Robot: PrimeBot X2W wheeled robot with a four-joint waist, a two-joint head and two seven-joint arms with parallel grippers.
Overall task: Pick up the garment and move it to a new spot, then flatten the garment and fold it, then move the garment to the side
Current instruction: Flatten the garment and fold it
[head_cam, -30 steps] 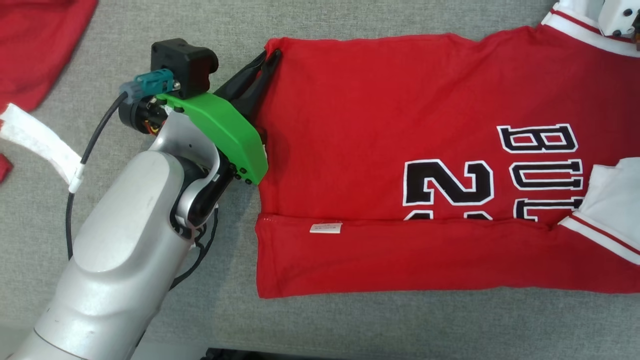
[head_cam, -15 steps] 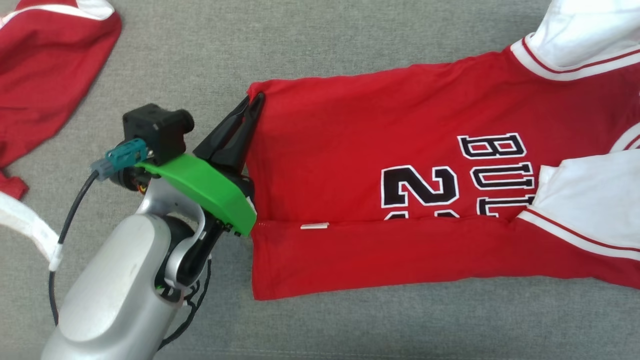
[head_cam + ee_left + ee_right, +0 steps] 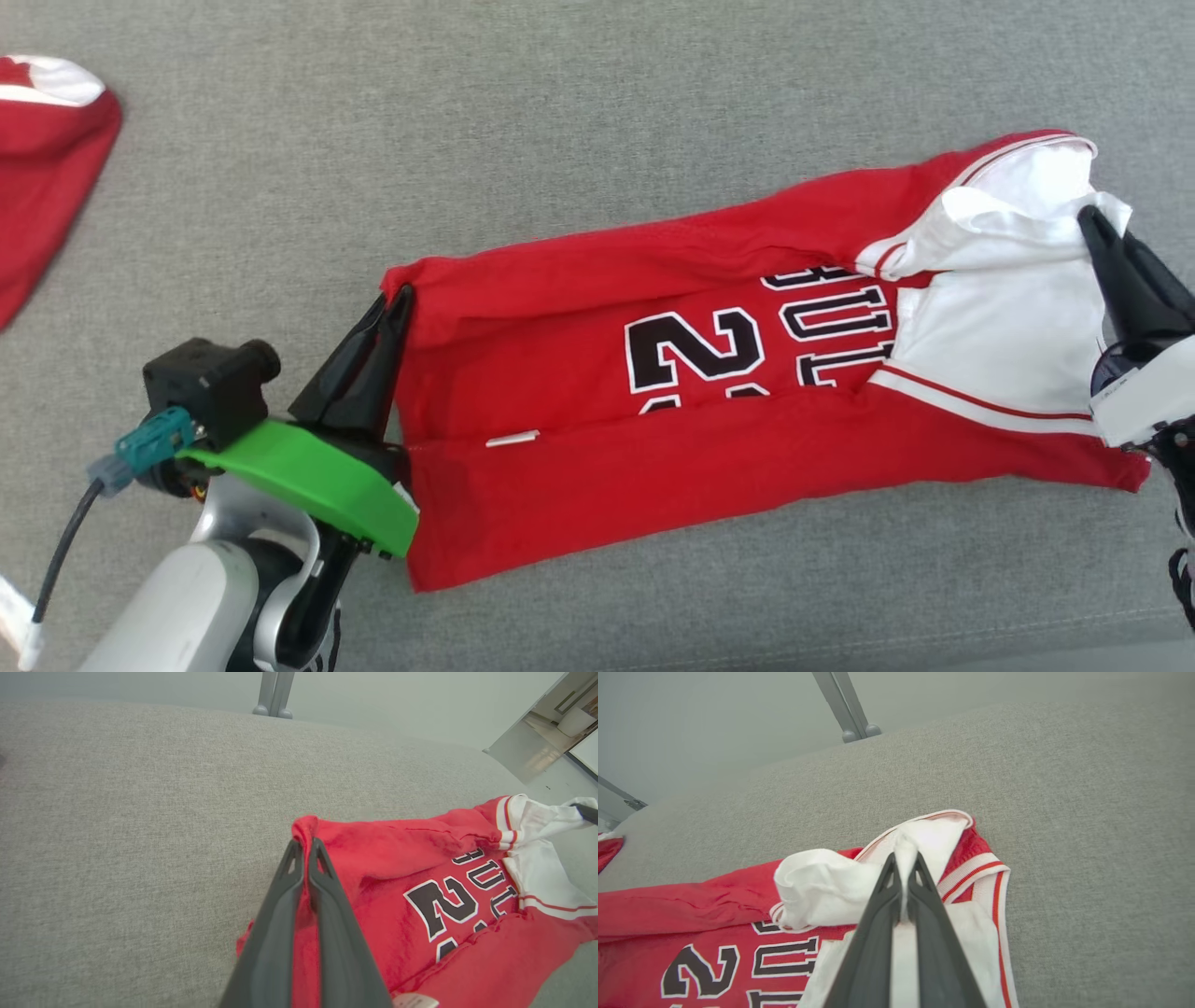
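The left gripper (image 3: 399, 301) is pinched tight on a red corner of the garment (image 3: 579, 476) at its upper left, and the right gripper (image 3: 1090, 217) is clamped on its white fabric at right.

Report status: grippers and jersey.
Left gripper shut on jersey at its red hem corner. Right gripper shut on its white shoulder end. Another red garment lies apart, far left.

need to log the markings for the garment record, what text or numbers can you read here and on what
"2": big black numeral, white outline, on the red jersey; the digit beside it is tucked under a fold, unreadable.
"UL": black letters next to the numeral; the letter before is half covered by a fold, any others hidden by the lower red fold.
White tag on the jersey: too small to read.
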